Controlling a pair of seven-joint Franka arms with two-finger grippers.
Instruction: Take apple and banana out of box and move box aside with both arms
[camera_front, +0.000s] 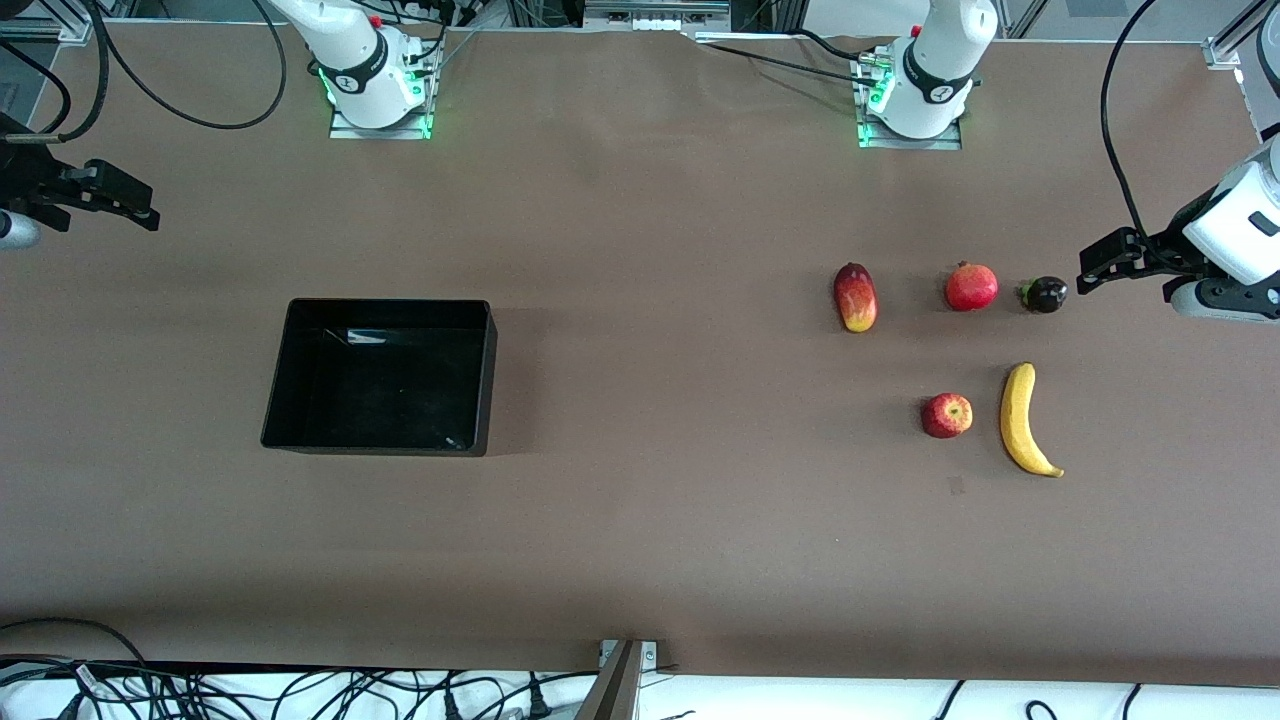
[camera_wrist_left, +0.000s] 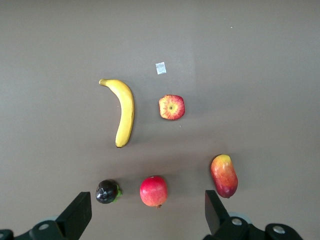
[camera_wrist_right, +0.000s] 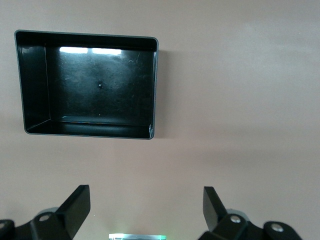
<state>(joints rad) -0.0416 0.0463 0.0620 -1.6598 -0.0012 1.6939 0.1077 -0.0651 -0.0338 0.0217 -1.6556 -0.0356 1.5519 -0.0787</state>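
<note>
The red apple (camera_front: 946, 415) and the yellow banana (camera_front: 1024, 420) lie side by side on the brown table toward the left arm's end. Both also show in the left wrist view, the apple (camera_wrist_left: 171, 107) and the banana (camera_wrist_left: 123, 111). The black box (camera_front: 490, 372) stands empty toward the right arm's end and shows in the right wrist view (camera_wrist_right: 155, 85). My left gripper (camera_front: 1092, 268) (camera_wrist_left: 146, 215) is open and empty, in the air beside the row of other fruits. My right gripper (camera_front: 140, 205) (camera_wrist_right: 145, 207) is open and empty, over the table's right-arm end.
Three other fruits lie in a row farther from the front camera than the apple: a red-yellow mango (camera_front: 855, 297), a red pomegranate (camera_front: 971, 287) and a dark mangosteen (camera_front: 1043, 294). A small scrap (camera_front: 956, 485) lies nearer to the camera than the apple.
</note>
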